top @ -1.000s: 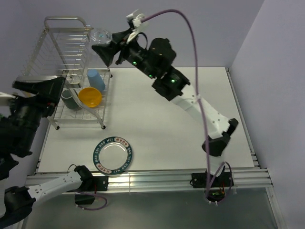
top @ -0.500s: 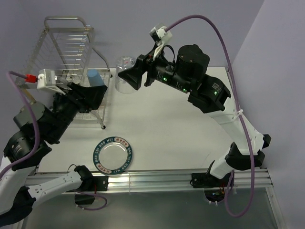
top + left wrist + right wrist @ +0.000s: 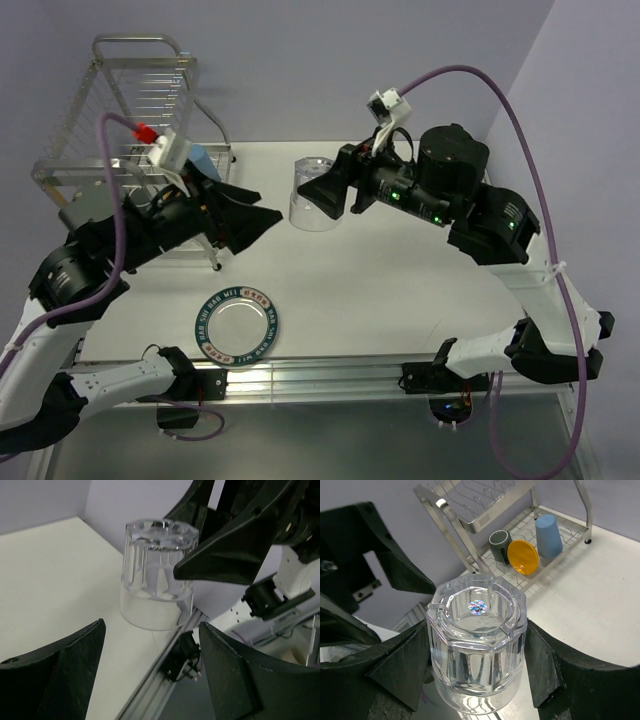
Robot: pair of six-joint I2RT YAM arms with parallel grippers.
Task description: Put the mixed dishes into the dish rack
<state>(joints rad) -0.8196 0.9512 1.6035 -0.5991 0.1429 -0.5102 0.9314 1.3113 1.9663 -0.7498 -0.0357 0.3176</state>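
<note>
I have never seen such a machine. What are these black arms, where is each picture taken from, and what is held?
These are two robot arms fixed to a table, each ending in a two-finger claw. One picture looks down from above; the other two come from cameras on the wrists. The right claw grips a clear glass, upside down. The left claw is open and empty, facing it. A plate lies on the table. The wire rack holds a mug, an orange bowl and a blue cup.
</note>
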